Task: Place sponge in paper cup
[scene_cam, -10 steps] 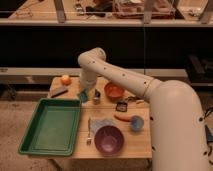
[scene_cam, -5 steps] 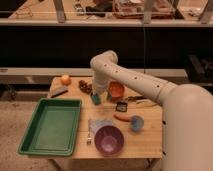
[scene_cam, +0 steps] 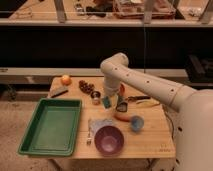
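No legible text, labels, numbers; hand [scene_cam: 107,101] low over table [scene_cam: 156,134].

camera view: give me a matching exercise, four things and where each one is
Things:
1 green tray
2 purple bowl
3 orange
4 gripper

Places:
a back left corner of the table
b above the table's middle
c left side
d front edge, middle

Pairs: 1-c, 2-d, 3-a, 4-b

Lab — cluttered shelving [scene_cam: 140,10] behind wooden table [scene_cam: 156,131], gripper [scene_cam: 108,101] over its middle.
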Motion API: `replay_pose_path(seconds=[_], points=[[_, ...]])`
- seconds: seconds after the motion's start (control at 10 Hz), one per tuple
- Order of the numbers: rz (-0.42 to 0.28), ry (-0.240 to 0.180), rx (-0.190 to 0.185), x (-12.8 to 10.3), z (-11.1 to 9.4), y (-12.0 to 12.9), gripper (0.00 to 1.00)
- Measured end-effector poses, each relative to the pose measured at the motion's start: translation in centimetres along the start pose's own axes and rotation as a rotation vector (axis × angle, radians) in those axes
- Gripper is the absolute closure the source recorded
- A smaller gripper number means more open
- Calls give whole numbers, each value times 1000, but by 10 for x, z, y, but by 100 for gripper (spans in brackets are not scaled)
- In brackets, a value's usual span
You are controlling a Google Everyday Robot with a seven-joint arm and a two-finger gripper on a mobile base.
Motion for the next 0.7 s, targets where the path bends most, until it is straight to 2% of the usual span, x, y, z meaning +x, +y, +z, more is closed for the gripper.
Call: replay_pose_path(seconds=[0.3, 0.6, 0.7], points=[[82, 35, -15, 21, -13, 31, 86], [173, 35, -23, 44, -12, 66, 86], [225, 26, -10, 56, -12, 83, 86]])
